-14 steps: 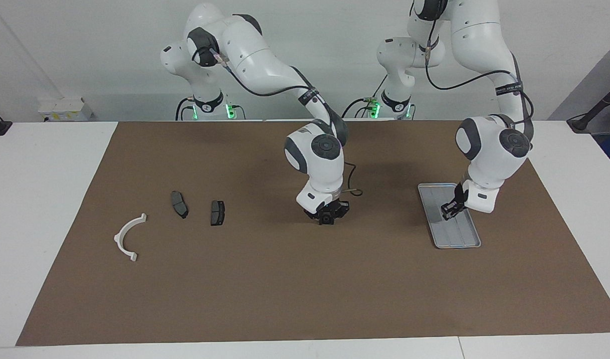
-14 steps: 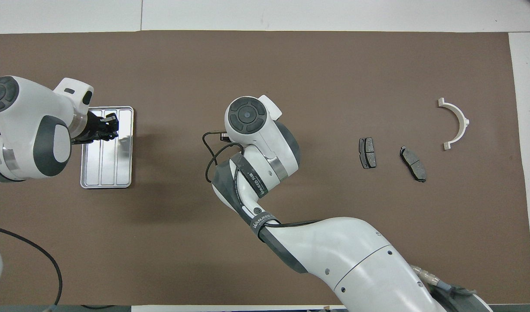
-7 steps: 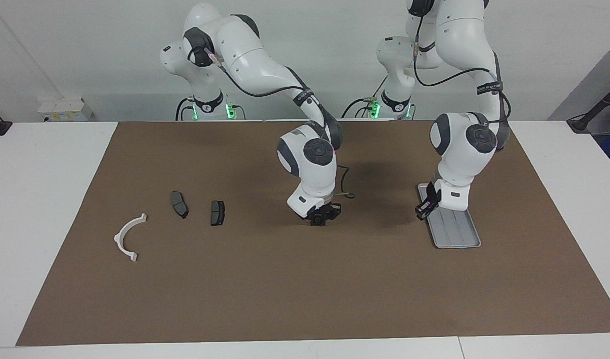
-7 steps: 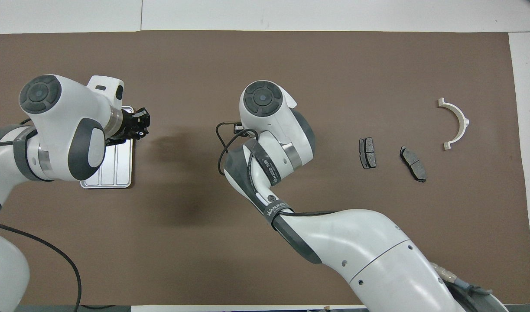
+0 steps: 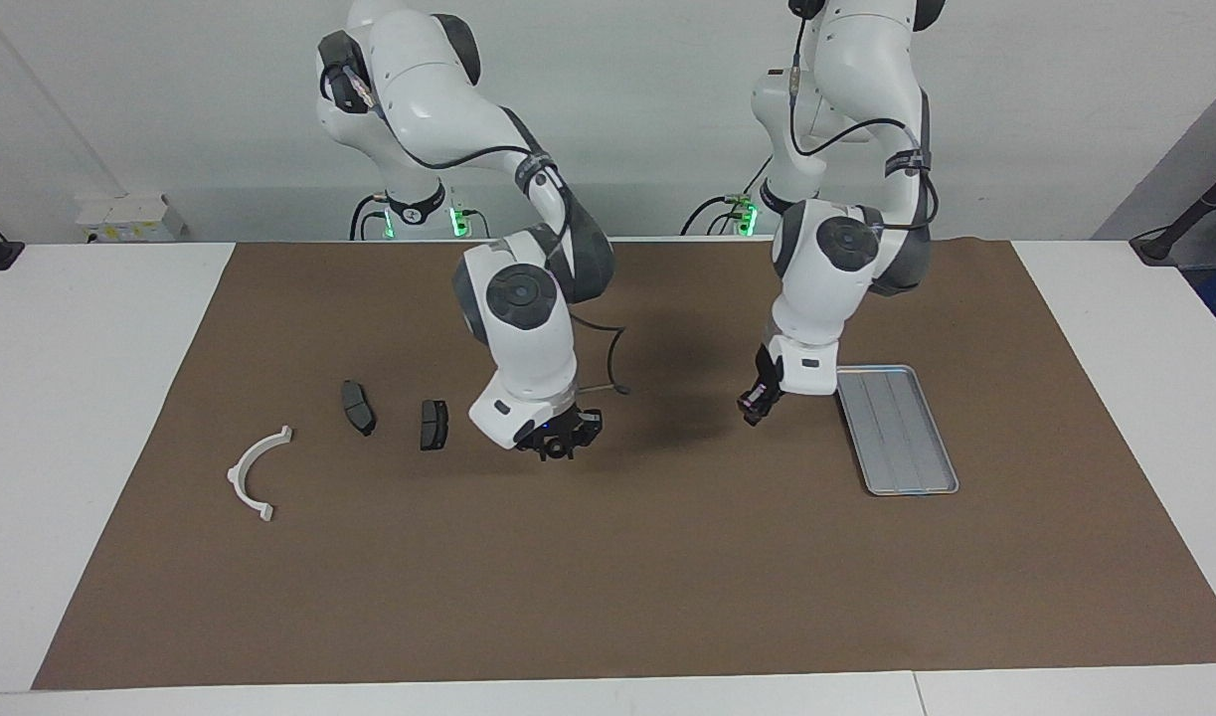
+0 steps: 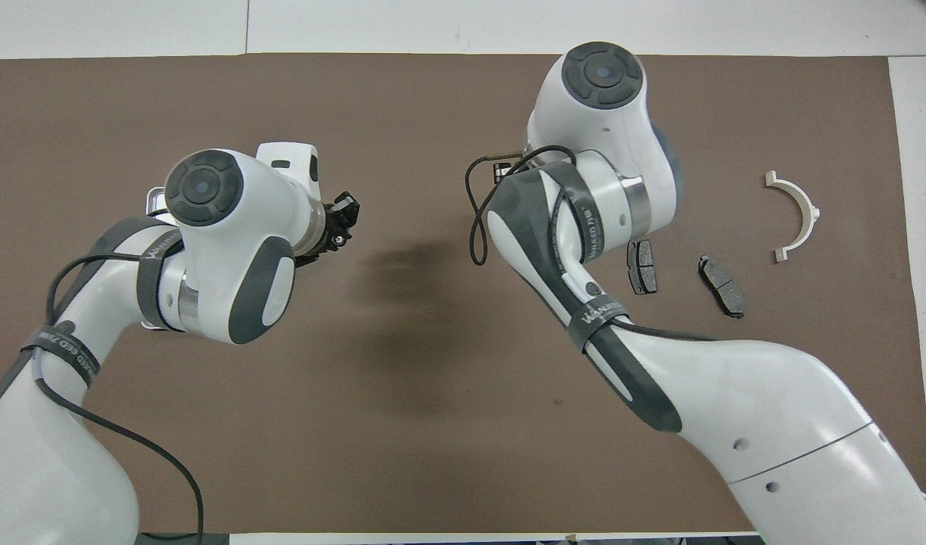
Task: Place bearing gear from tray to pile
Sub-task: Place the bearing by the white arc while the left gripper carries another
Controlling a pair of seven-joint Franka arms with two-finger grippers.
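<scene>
Facing view: the main risk I judge is a release short of the pile [image 5: 369, 423], leaving the bearing gear stranded on the brown mat [image 5: 667, 557] between tray [image 5: 896, 428] and pile; a second is the wrist sweeping the nearest brake pad [image 5: 434, 425] on the descent. The tray is bare and no gear lies on the mat. I take the gear to be in the dark mass at the right gripper [image 5: 560, 447], but I cannot tell whether that gripper is clamped on it. That gripper hangs low over the mat, well apart from the tray toward the right arm's end of the counter, forearm bent steeply down. The left gripper [image 5: 752, 413] hangs just beside the tray, tips slightly apart, most likely on a held item, tilted off vertical; this arm waits. Overhead view: the right arm's wrist hides its own gripper, so I cannot confirm the load here. The left gripper [image 6: 341, 219] points away from the tray, which shows only one corner [image 6: 154, 198] under the left arm. The white bracket [image 6: 799, 216] lies farthest from the tray.
</scene>
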